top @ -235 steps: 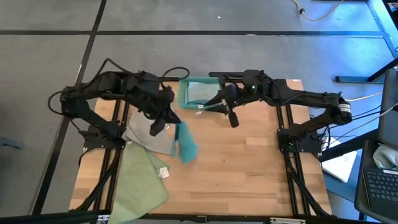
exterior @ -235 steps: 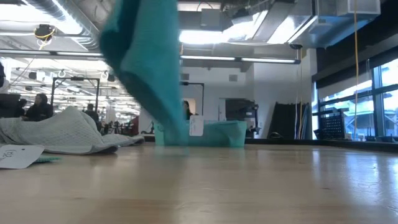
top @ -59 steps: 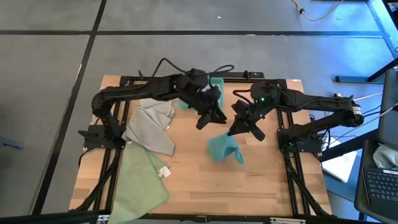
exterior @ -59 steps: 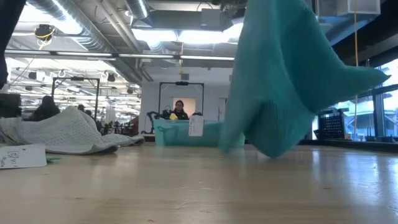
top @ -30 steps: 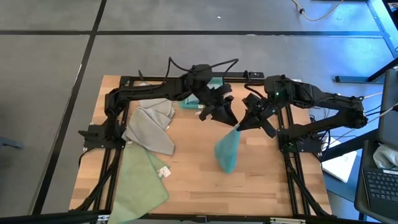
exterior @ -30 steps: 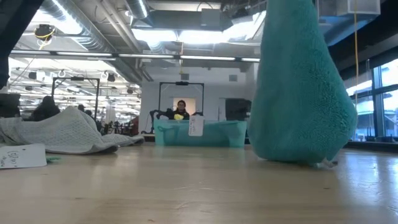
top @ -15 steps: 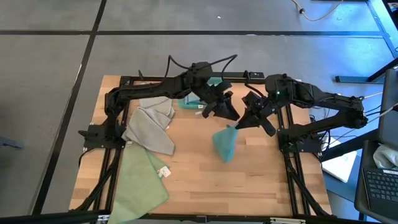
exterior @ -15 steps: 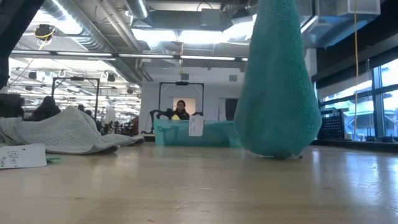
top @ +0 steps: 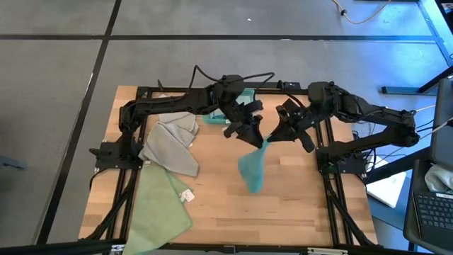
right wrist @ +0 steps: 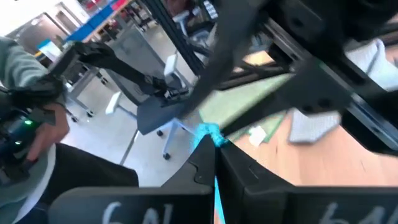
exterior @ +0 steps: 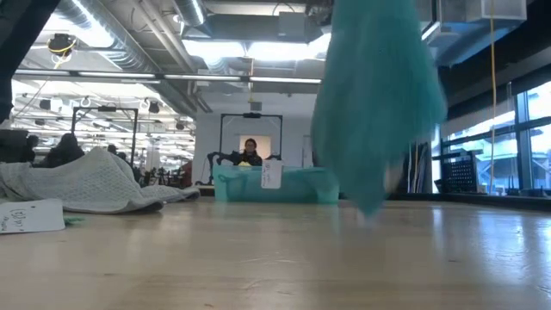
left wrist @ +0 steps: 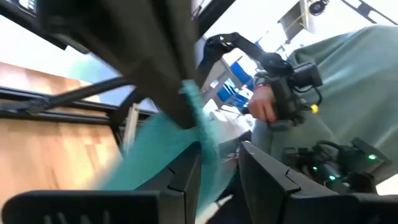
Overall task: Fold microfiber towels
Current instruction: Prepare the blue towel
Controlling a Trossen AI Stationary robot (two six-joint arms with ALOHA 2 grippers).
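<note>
A teal microfiber towel [top: 251, 170] hangs over the middle of the table from my right gripper [top: 269, 140], which is shut on its top. In the low view the towel [exterior: 374, 112] tapers to a point above the wood. My left gripper [top: 257, 137] is level and close beside the right one, open. In its wrist view its fingers [left wrist: 186, 174] stand on either side of the towel's upper edge [left wrist: 208, 146]. A light grey towel [top: 173, 142] and a pale green towel [top: 159, 205] lie spread on the table's left part. My right gripper pinches the teal towel's top tip [right wrist: 208, 133] between its two shut fingers, slanting slightly down from the table's right. The towel hangs slack below them, its lower point [exterior: 370, 207] clear of the table. My left gripper: whether its fingers touch the towel's edge cannot be told.
A teal bin [exterior: 275, 183] stands at the far middle, half behind my left arm. A white tag [top: 187, 196] lies by the green towel. A person [left wrist: 336, 93] holding a controller stands beyond the table. Bare wood [top: 297, 205] lies at the near right.
In the last second the hanging teal towel has swung under my right gripper toward the table's left. Its lower end has drawn in from a rounded bulge to a narrower point and risen a little. Both grippers have stayed about where they were a second ago.
</note>
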